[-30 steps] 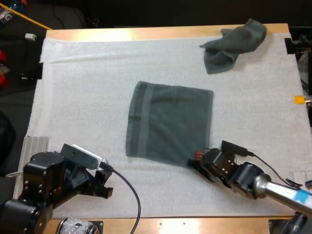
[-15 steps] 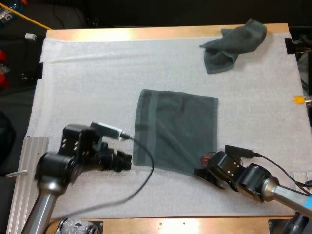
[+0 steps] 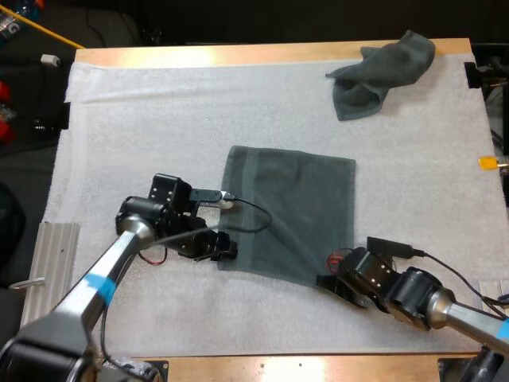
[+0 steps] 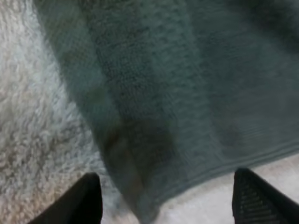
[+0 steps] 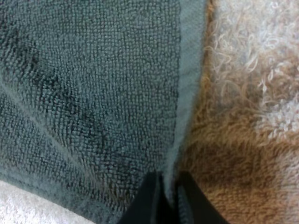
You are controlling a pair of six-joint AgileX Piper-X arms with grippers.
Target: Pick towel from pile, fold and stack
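High view: flat towel [image 3: 290,211] lies spread out mid white mat [image 3: 143,119], one banded edge on its left side. Crumpled towel [image 3: 382,73] sits at the mat's far right corner, reaching the bare wood of the desk [image 3: 238,54]. Left gripper [image 3: 225,248] is low at the flat towel's near left corner. Right gripper [image 3: 326,280] is down at the near right corner, touching the cloth.

Left wrist view: left gripper [image 4: 166,210] has its two black fingers [image 4: 88,198] well apart, the flat towel [image 4: 187,93] corner lying between them (not pinched, neither finger pressing it). Mat [image 4: 28,140] pile shows beside the banded edge.

Right wrist view: right gripper [image 5: 168,196] is clamped on the flat towel [image 5: 93,93], fingers nipping its hemmed edge from both sides. The hem runs away from the fingers, mat [image 5: 252,93] just beside it.
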